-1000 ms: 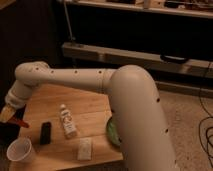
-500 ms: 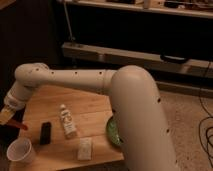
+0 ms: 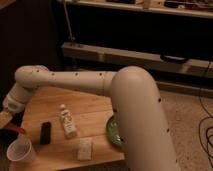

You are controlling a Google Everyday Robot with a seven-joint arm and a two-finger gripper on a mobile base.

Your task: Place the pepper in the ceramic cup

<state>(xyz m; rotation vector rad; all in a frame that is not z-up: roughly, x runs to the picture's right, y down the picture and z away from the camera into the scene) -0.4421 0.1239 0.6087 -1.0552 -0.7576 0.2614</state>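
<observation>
No legible writing anywhere — bottle (image 3: 67, 121) label unreadable — gripper (image 3: 7, 121) by the table (image 3: 95, 107) edge, above the ceramic cup (image 3: 20, 150).

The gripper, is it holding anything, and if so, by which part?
The gripper appears to hold the pepper by its left end, just above the ceramic cup; the pointed end sticks out rightward.

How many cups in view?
1: a white ceramic cup at the front-left corner of the table, just below the pepper and the hand at the left edge. The arm covers part of the table, so another could be hidden.

Table (image 3: 95, 107): cup (image 3: 20, 150), block (image 3: 45, 133), bottle (image 3: 66, 122), packet (image 3: 84, 148), plate (image 3: 112, 131); gripper (image 3: 7, 124) at left edge.
</observation>
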